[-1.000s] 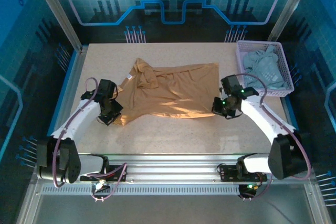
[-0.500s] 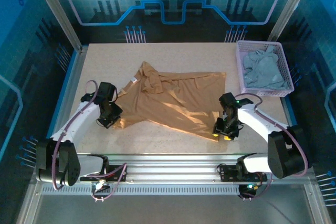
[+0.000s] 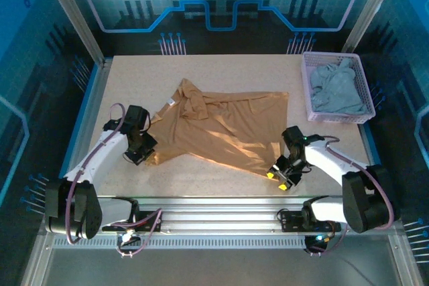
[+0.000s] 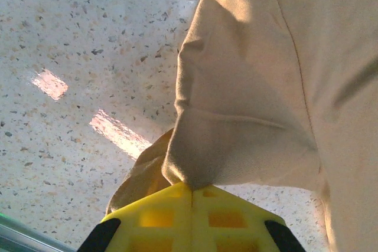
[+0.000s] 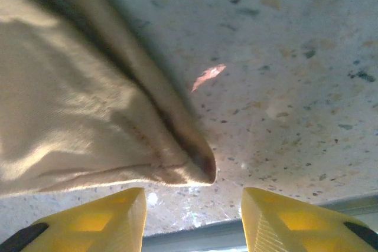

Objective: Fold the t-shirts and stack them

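A tan t-shirt (image 3: pixel 221 128) lies spread and rumpled across the middle of the table, its small white neck label (image 3: pixel 171 102) at the upper left. My left gripper (image 3: pixel 139 155) is shut on the shirt's near-left corner (image 4: pixel 195 163), the yellow fingertips (image 4: pixel 171 208) pinching the cloth together. My right gripper (image 3: pixel 277 179) stands open just off the shirt's near-right corner (image 5: pixel 198 166), which rests on the table between and ahead of the yellow fingers (image 5: pixel 112 213) without touching them. A pale grey-blue t-shirt (image 3: pixel 338 88) lies bunched in the basket.
The lavender mesh basket (image 3: pixel 314 113) sits at the table's far right. The speckled tabletop (image 3: pixel 201 179) runs to a metal rail along the near edge, close behind my right gripper. Cage posts stand at the back corners.
My right gripper carried the shirt's right corner toward the near edge, opened and let it drop, then backed off slightly. The shirt now lies spread out wider. The left gripper keeps its hold.
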Robot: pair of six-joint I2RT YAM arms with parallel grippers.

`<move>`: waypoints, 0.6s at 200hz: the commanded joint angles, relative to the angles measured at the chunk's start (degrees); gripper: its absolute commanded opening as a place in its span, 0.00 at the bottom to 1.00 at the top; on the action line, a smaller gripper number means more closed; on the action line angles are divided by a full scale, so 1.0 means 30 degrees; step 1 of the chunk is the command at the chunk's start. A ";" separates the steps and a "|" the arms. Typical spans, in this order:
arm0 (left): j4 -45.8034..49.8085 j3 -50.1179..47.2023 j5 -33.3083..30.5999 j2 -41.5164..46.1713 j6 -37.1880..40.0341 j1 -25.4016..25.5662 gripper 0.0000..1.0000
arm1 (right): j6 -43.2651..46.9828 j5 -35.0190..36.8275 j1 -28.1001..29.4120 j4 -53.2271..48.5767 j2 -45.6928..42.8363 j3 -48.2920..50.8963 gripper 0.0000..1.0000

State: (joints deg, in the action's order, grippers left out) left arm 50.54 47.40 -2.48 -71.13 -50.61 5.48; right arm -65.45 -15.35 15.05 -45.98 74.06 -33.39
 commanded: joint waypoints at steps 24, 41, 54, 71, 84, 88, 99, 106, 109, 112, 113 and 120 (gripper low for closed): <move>0.0066 -0.0560 0.0750 0.0269 0.0303 0.0253 0.00 | -0.2358 0.1337 0.0022 0.2367 0.0789 0.0377 0.38; -0.0115 -0.0629 0.0871 0.0228 0.0244 0.0284 0.00 | -0.1141 0.2463 -0.0479 0.2297 0.1963 -0.0678 0.30; -0.0286 -0.0652 0.1031 0.0171 0.0229 0.0284 0.00 | -0.0194 0.3048 -0.0830 0.2190 0.2981 -0.1500 0.19; -0.0628 -0.0761 0.1543 0.0043 0.0198 0.0277 0.00 | 0.0437 0.3056 -0.1379 0.1965 0.3826 -0.2199 0.06; -0.1115 -0.0955 0.2389 -0.0045 0.0199 0.0284 0.00 | 0.0937 0.3608 -0.1757 0.1882 0.3794 -0.2723 0.00; -0.1348 -0.1083 0.2761 -0.0076 0.0198 0.0284 0.00 | 0.1176 0.3791 -0.1932 0.1853 0.3819 -0.2994 0.00; -0.1934 -0.1532 0.3864 -0.0147 0.0060 0.0362 0.00 | 0.1993 0.4209 -0.2519 0.1606 0.4140 -0.3928 0.00; -0.2116 -0.1762 0.4451 -0.0274 -0.0030 0.0443 0.00 | 0.2603 0.4402 -0.2926 0.1345 0.4523 -0.4648 0.00; -0.2061 -0.1806 0.4620 -0.0337 -0.0085 0.0495 0.00 | 0.2855 0.4501 -0.3081 0.1196 0.4727 -0.5005 0.00; -0.1955 -0.1837 0.4732 -0.0403 -0.0147 0.0552 0.00 | 0.3084 0.4609 -0.3262 0.1031 0.4932 -0.5342 0.00; -0.1916 -0.1845 0.4757 -0.0431 -0.0164 0.0579 0.00 | 0.3193 0.4644 -0.3289 0.0986 0.4990 -0.5442 0.00; -0.1481 -0.1893 0.4771 -0.0523 -0.0231 0.0735 0.00 | 0.3867 0.4945 -0.3665 0.0553 0.5481 -0.6482 0.00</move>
State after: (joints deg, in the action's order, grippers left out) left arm 45.84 43.51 5.67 -71.33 -50.68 6.26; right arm -61.08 -7.40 7.62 -45.32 87.09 -45.56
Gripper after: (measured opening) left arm 0.053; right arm 0.057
